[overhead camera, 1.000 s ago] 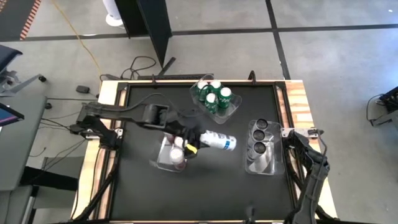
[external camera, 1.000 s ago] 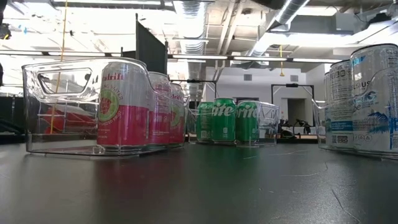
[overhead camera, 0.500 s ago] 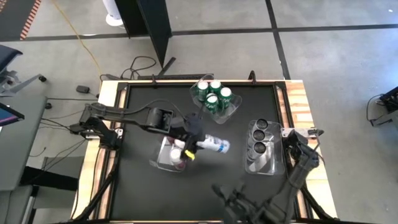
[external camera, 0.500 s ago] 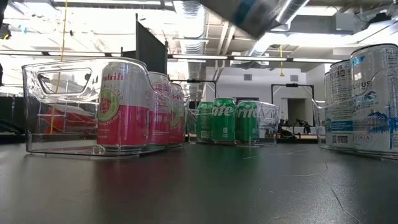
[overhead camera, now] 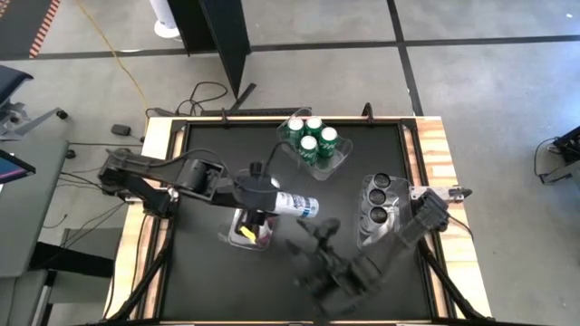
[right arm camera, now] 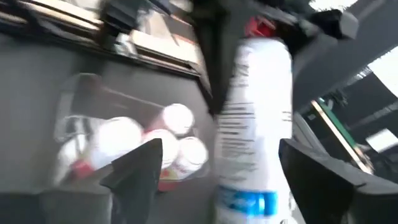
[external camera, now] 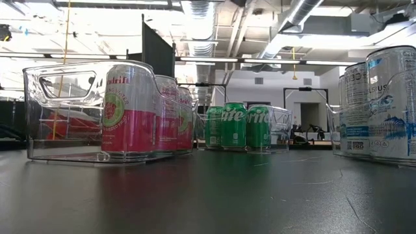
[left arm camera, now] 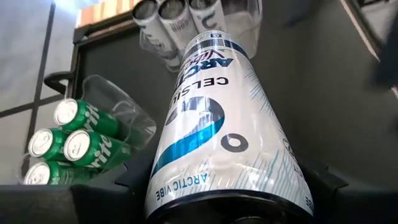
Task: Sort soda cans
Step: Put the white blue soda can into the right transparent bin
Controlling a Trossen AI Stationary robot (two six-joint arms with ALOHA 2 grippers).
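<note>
My left gripper (overhead camera: 270, 199) is shut on a white-and-blue soda can (overhead camera: 296, 205), held in the air above the clear bin of pink cans (overhead camera: 245, 232). That can fills the left wrist view (left arm camera: 217, 130). My right gripper (overhead camera: 319, 234) comes in from the near right, open. Its fingers (right arm camera: 140, 165) stand wide apart with the white can (right arm camera: 255, 118) between and beyond them, gaps on both sides. Green cans (overhead camera: 311, 138) stand in a far bin, and silver-topped white cans (overhead camera: 378, 201) in a bin at the right. My left gripper pinches the white can's body between its two fingers, close to the end nearest the wrist (left arm camera: 186, 186). The fingers reach out from the table's left, slanting down, one on each side. The can sticks out past them toward the right, lifted clear.
The low view shows the pink cans' bin (external camera: 39, 130) at the left, the green cans (external camera: 235, 125) behind, and the white cans (external camera: 380, 104) at the right. Bare black tabletop (overhead camera: 208, 281) lies along the near edge and at the far left.
My right arm has swung from the table's near right corner in toward the middle and now reaches the held can. My left gripper has carried the white can a little toward the table's left and has rolled it somewhat.
</note>
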